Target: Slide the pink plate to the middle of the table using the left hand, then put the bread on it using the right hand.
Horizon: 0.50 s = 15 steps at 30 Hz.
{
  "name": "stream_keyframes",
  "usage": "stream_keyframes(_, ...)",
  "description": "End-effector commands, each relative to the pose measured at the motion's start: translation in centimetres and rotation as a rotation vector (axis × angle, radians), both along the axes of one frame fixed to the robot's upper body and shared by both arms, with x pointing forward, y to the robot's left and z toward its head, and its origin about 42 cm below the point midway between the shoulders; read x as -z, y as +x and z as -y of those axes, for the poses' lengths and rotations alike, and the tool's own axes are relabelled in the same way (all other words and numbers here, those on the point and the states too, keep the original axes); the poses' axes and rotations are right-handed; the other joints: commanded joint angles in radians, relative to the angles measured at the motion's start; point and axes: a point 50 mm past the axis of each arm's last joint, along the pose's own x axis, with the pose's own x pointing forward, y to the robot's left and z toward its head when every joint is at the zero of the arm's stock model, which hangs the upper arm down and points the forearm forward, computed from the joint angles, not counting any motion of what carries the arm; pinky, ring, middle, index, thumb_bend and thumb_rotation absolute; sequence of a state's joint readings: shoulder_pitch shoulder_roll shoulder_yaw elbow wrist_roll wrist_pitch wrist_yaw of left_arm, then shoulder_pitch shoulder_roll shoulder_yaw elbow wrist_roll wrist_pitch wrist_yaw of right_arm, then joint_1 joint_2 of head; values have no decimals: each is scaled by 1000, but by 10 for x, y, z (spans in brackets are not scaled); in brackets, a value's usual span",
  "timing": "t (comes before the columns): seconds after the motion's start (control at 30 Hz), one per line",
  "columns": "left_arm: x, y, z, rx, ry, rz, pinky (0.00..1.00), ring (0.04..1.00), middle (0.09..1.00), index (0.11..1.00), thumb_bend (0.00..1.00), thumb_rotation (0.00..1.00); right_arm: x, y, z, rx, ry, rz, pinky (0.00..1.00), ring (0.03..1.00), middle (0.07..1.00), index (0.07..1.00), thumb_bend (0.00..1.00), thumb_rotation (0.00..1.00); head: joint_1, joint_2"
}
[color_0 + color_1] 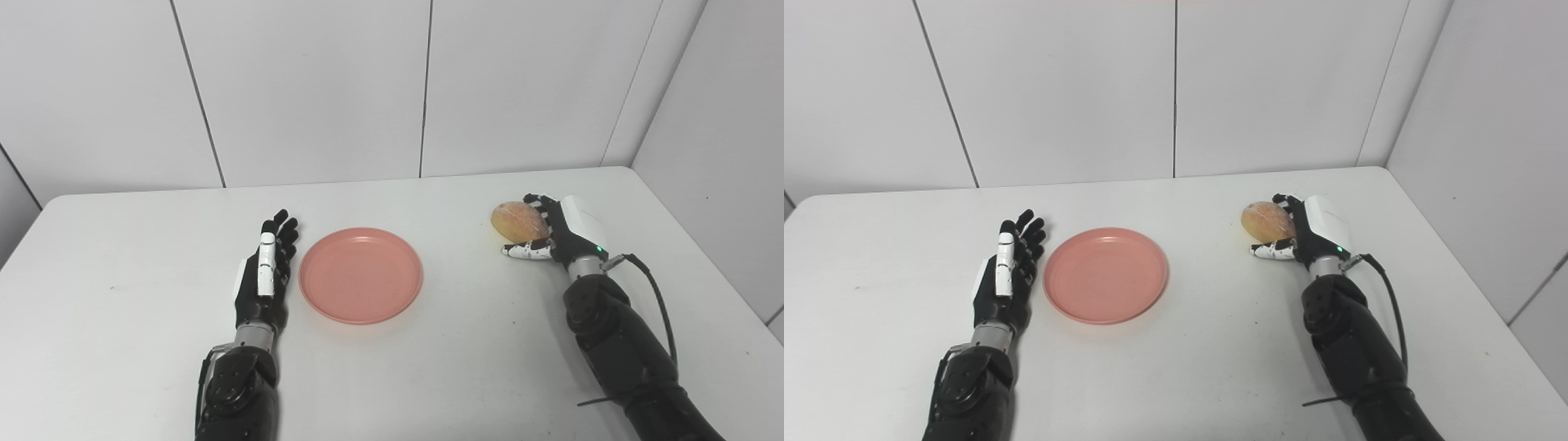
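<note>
On my right hand [560,236] the fingers [539,205] curl over the far side of the bread [519,222] while the thumb [520,250] reaches under its near side, so the loaf is cupped between them; I can't tell whether it is clear of the tabletop [429,367] or still resting on it. The bread is a rounded, golden-brown roll, sitting toward the right side of the tabletop, well apart from the pink plate [361,274].

On my left hand [264,269] the fingers [283,229] are stretched out straight and close together, pointing away from me, pinching nothing. That hand lies low over the tabletop just beside the plate's left rim; I see a thin gap between them, so they look apart rather than touching.

The pink plate lies flat near the middle of the tabletop, nothing on it. Both forearms come in from the near edge, and a black cable [658,300] loops off the right wrist.
</note>
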<state>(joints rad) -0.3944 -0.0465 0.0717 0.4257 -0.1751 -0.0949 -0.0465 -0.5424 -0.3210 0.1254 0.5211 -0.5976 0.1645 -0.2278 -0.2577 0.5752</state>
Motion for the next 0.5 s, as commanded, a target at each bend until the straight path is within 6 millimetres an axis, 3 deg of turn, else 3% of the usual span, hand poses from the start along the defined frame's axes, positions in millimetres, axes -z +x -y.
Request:
stream_keyframes(0.0,16,-9,-6,4,12,-53,1000,965,930,903,536,1000,-27,10,-3,-13,-9,135,307,402,498,570,563,9,1,1)
stream_keyframes(0.13,16,-8,-6,5,11,-51,1000,966,933,904,535,1000,-24,9,-3,-6,-11,179,242,335,481,497,526,0,1,1)
stream_keyframes(0.23,16,-8,-6,3,12,-50,1000,963,929,902,535,1000,-24,10,-3,-5,-11,195,303,387,441,540,513,0,2,1)
stream_keyframes(0.47,13,-12,-3,6,20,-41,1000,961,926,899,528,1000,-28,7,-6,-24,-6,229,324,399,440,546,512,0,17,7)
